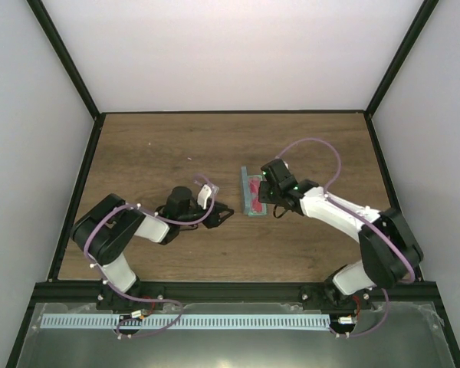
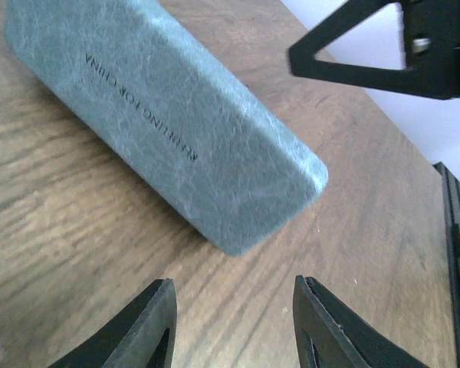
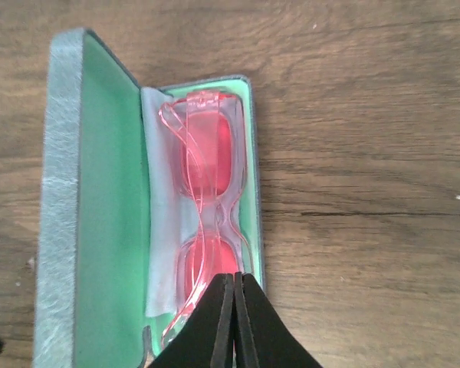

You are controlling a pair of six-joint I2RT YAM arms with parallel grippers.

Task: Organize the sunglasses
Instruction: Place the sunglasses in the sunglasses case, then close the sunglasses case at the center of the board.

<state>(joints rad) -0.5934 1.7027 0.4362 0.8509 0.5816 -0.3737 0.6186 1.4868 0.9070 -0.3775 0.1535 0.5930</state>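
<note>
Sunglasses (image 3: 207, 192) lie lengthwise inside the open case (image 3: 100, 192), right pincer (image 3: 234, 280) pressed together over one end of it, left pincer (image 2: 234, 282) spread, empty, just off its lid side.

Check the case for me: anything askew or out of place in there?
Nothing stands out. The sunglasses lie folded and straight in the open case, on the cloth along its hinge side. The right claw is shut over one end.

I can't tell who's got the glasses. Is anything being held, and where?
Nothing is held: right end effector shut empty over the sunglasses in their case; left end effector open, empty.
</note>
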